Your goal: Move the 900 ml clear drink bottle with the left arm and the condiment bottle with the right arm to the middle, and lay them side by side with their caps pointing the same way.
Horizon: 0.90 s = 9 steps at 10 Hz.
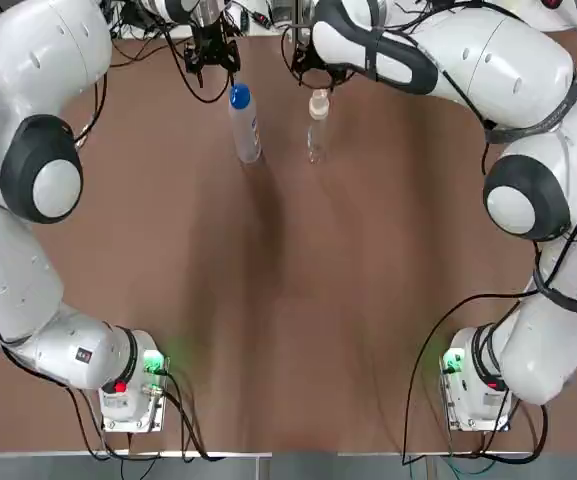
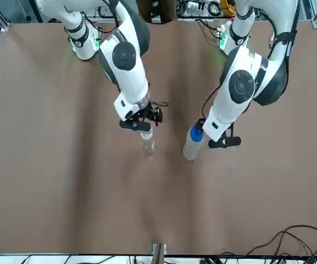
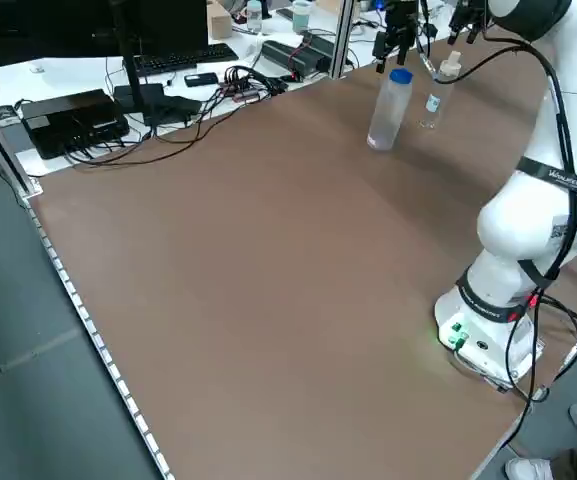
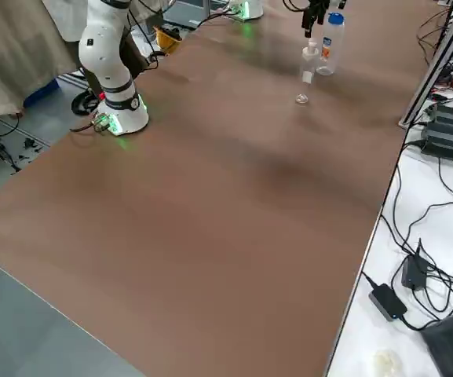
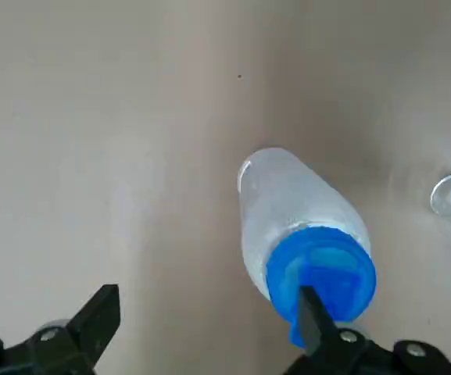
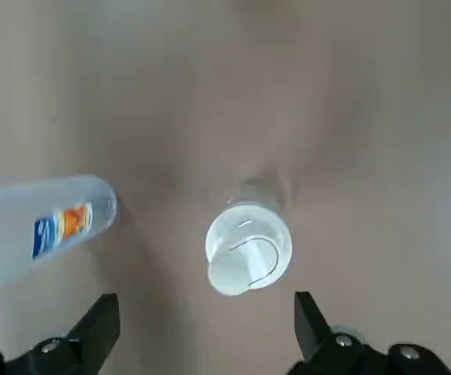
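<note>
Drink bottle (image 1: 245,128), blue cap up, stands upright near the middle of the table (image 1: 288,300). The condiment bottle (image 1: 317,128) stands just beside it on the right arm's side, white cap up, the two not touching. Left claw (image 1: 212,58) hangs wide open above the blue cap, one finger close by it, gripping nothing. Right claw (image 1: 320,72) hovers over the white cap, fingers spread, empty too.
</note>
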Tool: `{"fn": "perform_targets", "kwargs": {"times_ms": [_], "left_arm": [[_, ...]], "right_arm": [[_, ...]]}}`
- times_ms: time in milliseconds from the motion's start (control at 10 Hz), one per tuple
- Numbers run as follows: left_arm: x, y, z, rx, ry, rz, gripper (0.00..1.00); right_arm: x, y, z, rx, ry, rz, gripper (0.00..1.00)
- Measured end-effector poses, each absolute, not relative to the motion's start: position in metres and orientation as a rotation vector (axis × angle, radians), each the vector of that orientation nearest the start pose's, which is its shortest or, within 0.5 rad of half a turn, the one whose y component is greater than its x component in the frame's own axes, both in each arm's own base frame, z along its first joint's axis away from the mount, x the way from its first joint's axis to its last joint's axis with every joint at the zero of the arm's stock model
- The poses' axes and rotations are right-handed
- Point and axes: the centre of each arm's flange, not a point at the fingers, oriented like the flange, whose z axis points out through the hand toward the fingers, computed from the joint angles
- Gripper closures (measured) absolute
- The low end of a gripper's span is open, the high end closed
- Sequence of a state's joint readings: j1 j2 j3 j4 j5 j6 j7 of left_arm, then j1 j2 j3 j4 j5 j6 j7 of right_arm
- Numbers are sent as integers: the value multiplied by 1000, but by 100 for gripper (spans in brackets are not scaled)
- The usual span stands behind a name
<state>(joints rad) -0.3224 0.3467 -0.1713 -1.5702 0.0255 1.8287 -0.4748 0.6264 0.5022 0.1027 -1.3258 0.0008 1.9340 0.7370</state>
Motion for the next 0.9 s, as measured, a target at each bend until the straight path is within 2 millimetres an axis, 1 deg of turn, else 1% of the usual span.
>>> {"fn": "perform_targets", "kwargs": {"times_ms": [200, 400, 500, 700, 900], "left_arm": [[577, -303, 438, -3138, 84, 143, 0], [572, -315, 437, -3154, 108, 150, 0], [572, -321, 435, -3163, 119, 132, 0], [574, -329, 425, -3176, 135, 120, 0], [577, -331, 415, -3180, 134, 120, 0]], "right_arm": [[543, 465, 457, -3047, -315, -120, 1], [545, 464, 457, -3017, -626, -140, 1], [545, 463, 457, -2984, -801, -147, 1], [547, 461, 456, -2890, -1133, -157, 1], [548, 460, 456, -2754, -1493, -168, 1]]}}
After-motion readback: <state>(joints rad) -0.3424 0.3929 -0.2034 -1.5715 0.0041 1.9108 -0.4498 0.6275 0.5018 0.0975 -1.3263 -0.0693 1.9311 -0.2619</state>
